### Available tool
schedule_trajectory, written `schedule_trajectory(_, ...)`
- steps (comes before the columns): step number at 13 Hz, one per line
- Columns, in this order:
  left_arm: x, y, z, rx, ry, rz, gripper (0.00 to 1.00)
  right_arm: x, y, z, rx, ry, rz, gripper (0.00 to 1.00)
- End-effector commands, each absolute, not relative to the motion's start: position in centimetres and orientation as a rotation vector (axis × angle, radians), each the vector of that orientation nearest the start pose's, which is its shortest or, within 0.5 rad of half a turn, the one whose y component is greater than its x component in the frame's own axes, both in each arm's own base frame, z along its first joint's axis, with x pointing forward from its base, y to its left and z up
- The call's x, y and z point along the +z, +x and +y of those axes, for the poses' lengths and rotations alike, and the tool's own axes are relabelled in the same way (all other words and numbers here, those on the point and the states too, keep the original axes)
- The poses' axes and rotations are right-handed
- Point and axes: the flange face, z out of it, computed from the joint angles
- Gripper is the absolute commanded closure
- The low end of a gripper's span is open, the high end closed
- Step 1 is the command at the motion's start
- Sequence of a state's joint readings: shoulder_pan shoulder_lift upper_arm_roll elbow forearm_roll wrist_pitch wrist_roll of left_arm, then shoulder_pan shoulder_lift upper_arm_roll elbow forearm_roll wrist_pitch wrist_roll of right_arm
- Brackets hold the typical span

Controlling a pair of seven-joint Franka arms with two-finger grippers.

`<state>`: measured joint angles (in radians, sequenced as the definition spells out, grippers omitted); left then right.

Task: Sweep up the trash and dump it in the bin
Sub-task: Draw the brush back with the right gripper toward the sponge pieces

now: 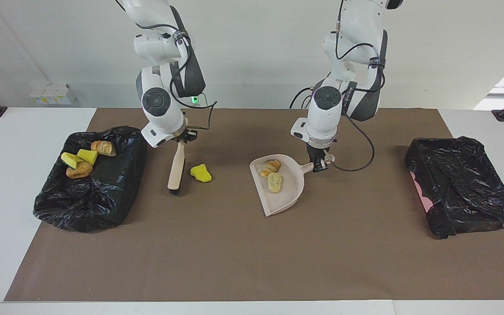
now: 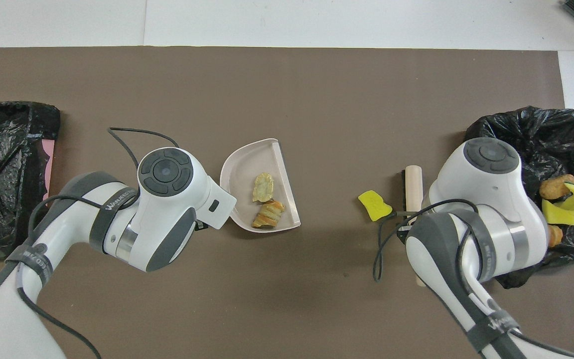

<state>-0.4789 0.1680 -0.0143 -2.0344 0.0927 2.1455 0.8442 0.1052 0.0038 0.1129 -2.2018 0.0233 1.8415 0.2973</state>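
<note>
Right gripper (image 1: 181, 141) clamped on brush (image 1: 175, 168), left gripper (image 1: 320, 165) clamped on dustpan (image 1: 283, 186) handle, frame centre. My worry: hard stroke flicks yellow chunk (image 1: 201, 173) past pan.

brown mat (image 1: 243, 245) covers table | white boxes (image 1: 53, 93) by wall (toward right arm's end) | black clamps at corners

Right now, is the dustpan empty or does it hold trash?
Not empty: the dustpan holds two golden-brown pieces, resting flat on the mat.
</note>
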Motion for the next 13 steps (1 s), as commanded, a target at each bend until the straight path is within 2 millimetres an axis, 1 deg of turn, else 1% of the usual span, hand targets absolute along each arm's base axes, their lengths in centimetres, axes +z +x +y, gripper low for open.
schedule_trajectory(1, 36.1, 50.0, -26.6, 0.087, -2.323, 1.987, 1.0, 34.0, 42.4, 10.8, 0.459, -3.202, 0.15, 1.0)
schedule_trajectory(2, 36.0, 49.9, -26.6, 0.092, -2.323, 1.987, 1.0, 33.1, 42.6, 11.7, 0.47, -3.203, 0.148, 1.0)
schedule_trajectory(3, 36.1, 49.9, -26.6, 0.09, -2.323, 1.987, 1.0, 32.7, 43.5, 13.1, 0.425, -3.2, 0.113, 1.0)
schedule_trajectory(4, 36.0, 49.9, -26.6, 0.092, -2.323, 1.987, 1.0, 32.8, 44.2, 14.7, 0.411, -3.192, 0.074, 1.0)
schedule_trajectory(5, 36.0, 49.9, -26.5, 0.094, -2.323, 1.987, 1.0, 33.2, 44.9, 15.4, 0.396, -3.186, 0.06, 1.0)
schedule_trajectory(6, 36.0, 49.9, -26.5, 0.096, -2.323, 1.987, 1.0, 33.5, 45.3, 16.8, 0.387, -3.179, 0.024, 1.0)
schedule_trajectory(7, 36.1, 49.9, -26.5, 0.094, -2.321, 1.987, 1.0, 33.8, 45.5, 18.6, 0.385, -3.159, -0.001, 1.0)
schedule_trajectory(8, 36.0, 49.8, -26.5, 0.101, -2.324, 1.987, 1.0, 33.4, 46.0, 20.5, 0.39, -3.143, -0.03, 1.0)
schedule_trajectory(10, 35.8, 49.5, -26.4, 0.106, -2.32, 1.99, 1.0, 32.4, 48.2, 25.0, 0.403, -3.109, -0.085, 1.0)
schedule_trajectory(11, 35.8, 49.5, -26.4, 0.106, -2.322, 1.99, 1.0, 32.4, 49.0, 27.2, 0.397, -3.087, -0.111, 1.0)
schedule_trajectory(13, 35.9, 49.5, -26.4, 0.101, -2.323, 1.988, 1.0, 32.7, 49.8, 31.0, 0.396, -3.05, -0.167, 1.0)
